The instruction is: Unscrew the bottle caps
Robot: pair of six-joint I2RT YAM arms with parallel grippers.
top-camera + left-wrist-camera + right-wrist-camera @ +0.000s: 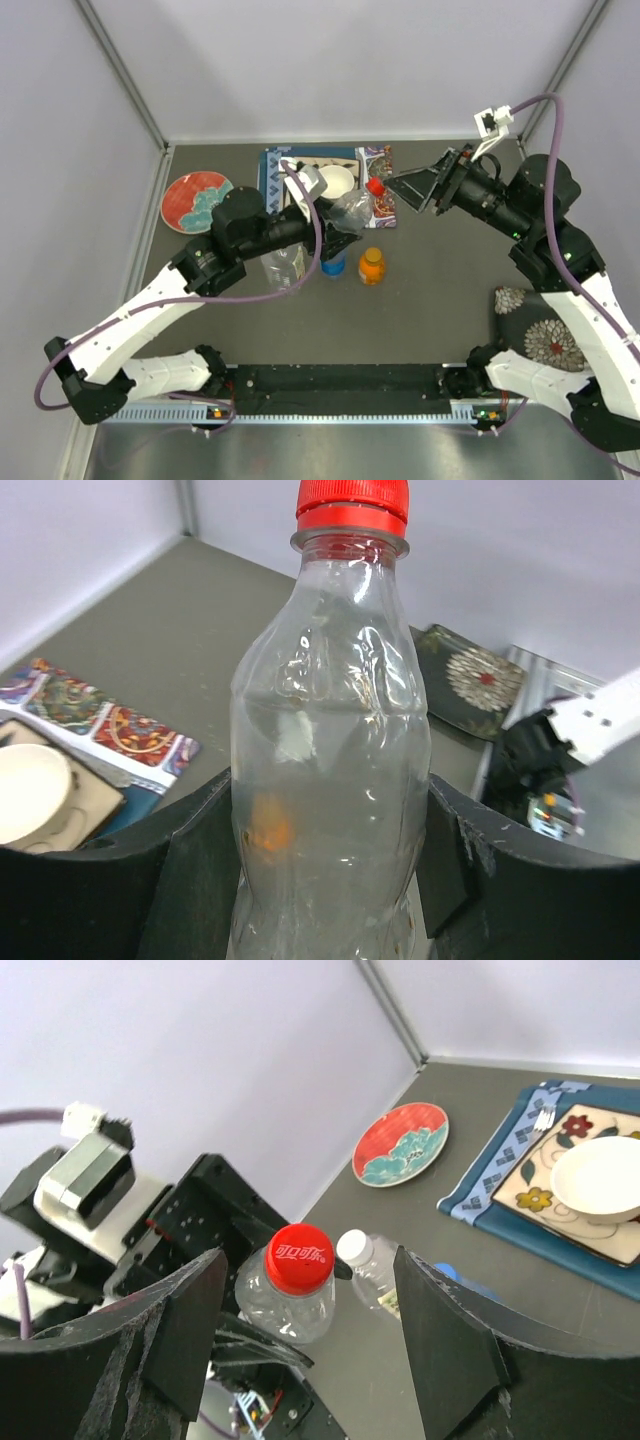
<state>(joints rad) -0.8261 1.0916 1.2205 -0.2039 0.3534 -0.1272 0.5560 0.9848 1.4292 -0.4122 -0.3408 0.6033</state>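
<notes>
Above mid-table, left gripper (325,865) clamps slim clear bottle (330,740) by its body, presenting red cap (298,1257) to right gripper (308,1295): jaws open, lined up on cap, no contact, probably pre-twist alignment.

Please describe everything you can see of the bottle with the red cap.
The slim clear bottle is thin, dented plastic and looks empty. Its red cap, with white script on top, is on. The left gripper clamps its body on both sides, holding it tilted.
</notes>
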